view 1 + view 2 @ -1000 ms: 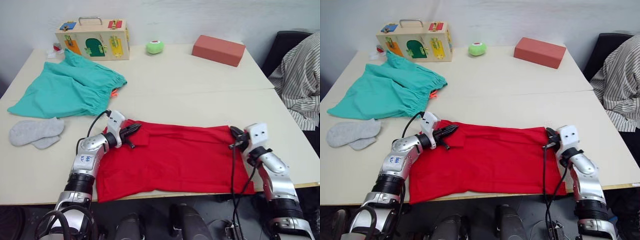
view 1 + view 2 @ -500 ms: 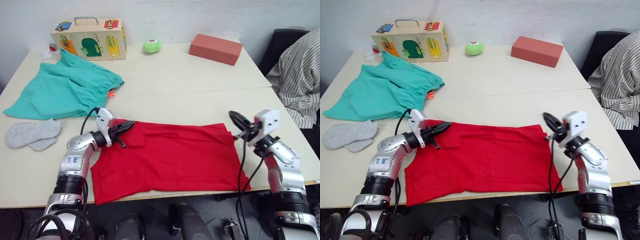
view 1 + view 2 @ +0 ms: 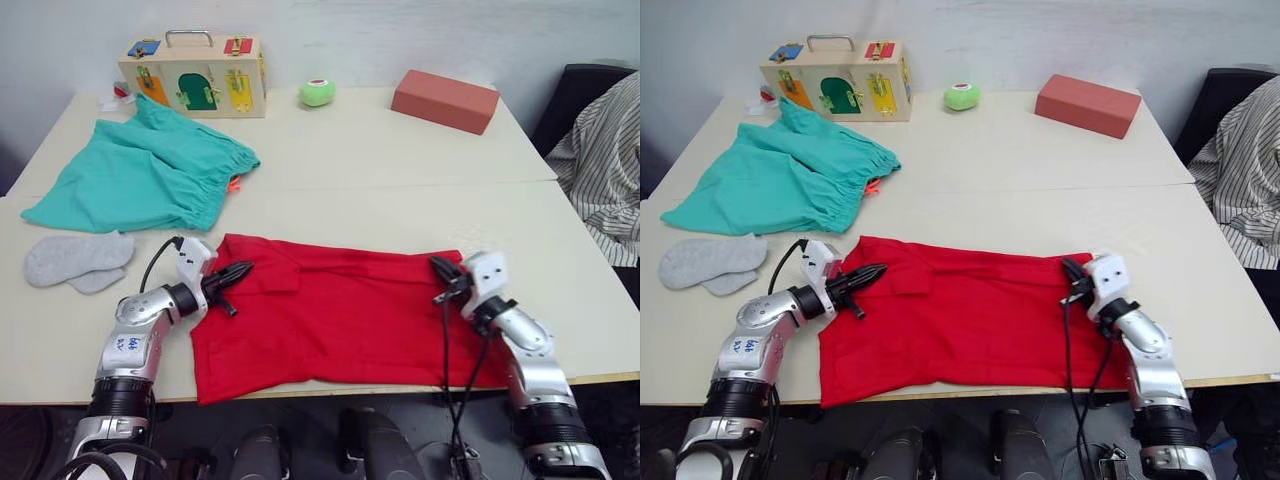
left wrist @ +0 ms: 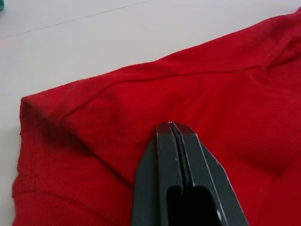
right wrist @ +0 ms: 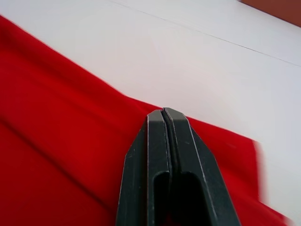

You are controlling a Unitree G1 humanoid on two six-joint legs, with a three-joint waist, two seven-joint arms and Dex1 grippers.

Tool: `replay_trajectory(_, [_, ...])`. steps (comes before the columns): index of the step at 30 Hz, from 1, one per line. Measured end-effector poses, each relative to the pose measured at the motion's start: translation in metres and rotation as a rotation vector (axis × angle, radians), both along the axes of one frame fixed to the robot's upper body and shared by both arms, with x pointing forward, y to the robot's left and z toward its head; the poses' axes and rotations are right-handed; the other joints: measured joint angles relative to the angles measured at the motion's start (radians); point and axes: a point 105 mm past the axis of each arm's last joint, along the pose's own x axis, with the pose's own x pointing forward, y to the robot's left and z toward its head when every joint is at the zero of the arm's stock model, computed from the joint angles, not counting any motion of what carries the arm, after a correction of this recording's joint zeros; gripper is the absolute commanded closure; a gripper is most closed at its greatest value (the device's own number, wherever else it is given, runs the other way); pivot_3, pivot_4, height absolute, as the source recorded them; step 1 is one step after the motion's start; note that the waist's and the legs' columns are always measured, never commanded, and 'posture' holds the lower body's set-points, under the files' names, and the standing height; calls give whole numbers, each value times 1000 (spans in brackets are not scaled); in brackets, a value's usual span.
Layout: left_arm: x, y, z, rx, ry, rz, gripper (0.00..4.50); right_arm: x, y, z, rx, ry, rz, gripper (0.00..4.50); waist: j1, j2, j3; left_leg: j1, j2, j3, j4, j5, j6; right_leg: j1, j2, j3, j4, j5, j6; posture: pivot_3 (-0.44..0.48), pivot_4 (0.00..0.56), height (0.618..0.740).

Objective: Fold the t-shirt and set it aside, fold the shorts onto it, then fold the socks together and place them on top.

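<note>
Right gripper (image 3: 443,281) back down from lifted, closed on shirt (image 3: 350,315) far-right edge; left gripper (image 3: 232,281) closed on far-left corner; release imminent.

A pale cream table (image 3: 400,170) carries everything, with a seam running across its middle. At the near edge the red t-shirt (image 3: 340,315) lies spread flat; to the left sit the grey socks (image 3: 75,260), and beyond them the teal shorts (image 3: 145,175). Along the far edge stand a wooden latch box (image 3: 193,63), a green ball (image 3: 317,92) and a reddish-brown block (image 3: 445,100).
</note>
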Motion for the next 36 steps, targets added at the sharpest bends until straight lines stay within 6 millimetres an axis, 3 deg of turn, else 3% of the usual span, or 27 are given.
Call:
replay_trajectory(2, [-2,4,-1,4,-3,7,4482,-1,-16,-1,21,8,-38,4500,0,0,0,1,0,0,0,0,0,1,0,0,0,0,0,0,150,740])
replay_trajectory(7, [-3,9,-1,11,-3,-1,4482,-2,-32,-1,59,30,-53,4500,-3,0,0,1,0,0,-1,0,0,1,0,0,0,0,0,0,150,740])
replay_trajectory(11, [-12,11,4,-48,12,-53,4500,-9,-35,11,181,94,87,3555,-4,2,1,-1,0,0,-1,0,0,-2,0,0,0,0,0,0,150,740])
replay_trajectory(15, [-29,4,26,-99,3,-178,3612,-16,-36,35,134,177,258,2212,-3,3,2,-2,1,0,-1,0,0,-3,0,0,0,0,0,0,150,740])
replay_trajectory(20, [-59,-6,46,-59,18,-357,2111,-1,-37,74,-4,415,430,609,-17,7,4,-2,1,2,-1,-1,1,-4,0,1,1,-1,-1,0,150,740])
replay_trajectory(22, [-65,-14,49,-69,20,-396,1482,8,-34,77,-27,483,450,0,-16,6,4,-2,2,0,-1,-1,-1,-4,2,0,1,-2,-3,0,150,740])
replay_trajectory(27, [-71,-22,50,-95,13,-417,21,27,-25,52,0,654,443,0,-18,7,5,-4,1,1,0,-1,-2,-6,2,0,1,-2,-4,0,150,740])
replay_trajectory(28, [-72,-23,49,-101,13,-415,21,30,-22,47,-9,687,443,0,-20,7,5,-5,2,1,0,-1,-2,-6,2,0,1,-2,-4,0,150,740])
replay_trajectory(32, [-76,-25,46,-96,11,-410,0,37,-19,48,-96,746,447,932,-27,7,5,-6,2,1,1,-1,-2,-7,1,0,0,-2,-4,0,150,740])
replay_trajectory(36, [-77,-23,44,-95,15,-392,0,36,-10,46,-162,773,518,2241,-28,7,5,-5,2,0,1,-1,-2,-6,2,0,1,-2,-4,0,150,740])
